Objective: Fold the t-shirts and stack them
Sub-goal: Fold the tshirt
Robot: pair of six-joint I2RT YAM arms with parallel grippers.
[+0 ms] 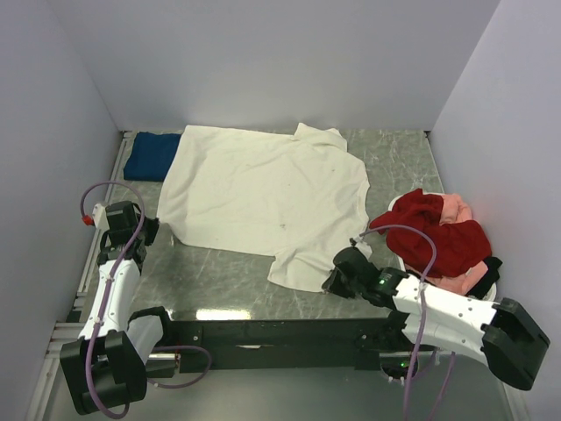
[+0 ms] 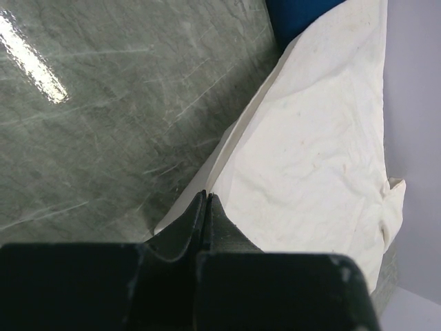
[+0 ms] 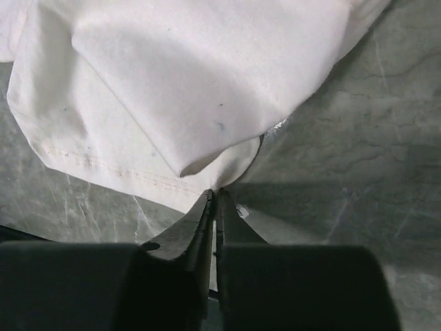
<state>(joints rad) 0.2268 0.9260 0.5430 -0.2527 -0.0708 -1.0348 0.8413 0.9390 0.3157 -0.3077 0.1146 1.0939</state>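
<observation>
a cream-white soft cloth t-shirt [image 1: 263, 197] lies spread flat across the middle of the grey-green marbled tabletop [image 1: 219, 276], its collar toward the right of the overhead frame and its hem toward the left. its upper-left corner overlaps a folded dark blue cloth t-shirt [image 1: 151, 156], which sits in the upper left corner of the tabletop. at the right edge of the frame a white basket [image 1: 493, 279] holds a heap of crumpled shirts: a red t-shirt [image 1: 438, 232] on top, a pink t-shirt [image 1: 454, 209] showing behind and below it, and a bit of black cloth [image 1: 489, 266] at the lower right of the heap.

the left hand [image 1: 147, 230] is held above the tabletop at the left of the frame, touching the cream shirt's lower-left corner. in the left wrist view its fingers [image 2: 186, 231] are pressed together with no gap, their tips right at the folded edge of the cloth; whether any cloth is caught between them cannot be told.

the right hand [image 1: 336, 281] sits at centre bottom of the overhead frame, against the shirt's lower-right corner. in the right wrist view its fingers [image 3: 238, 224] are clenched on the stitched edge of the cream shirt, a thin pale sliver showing between them, with a fold of cloth doubled over just above the tips.
</observation>
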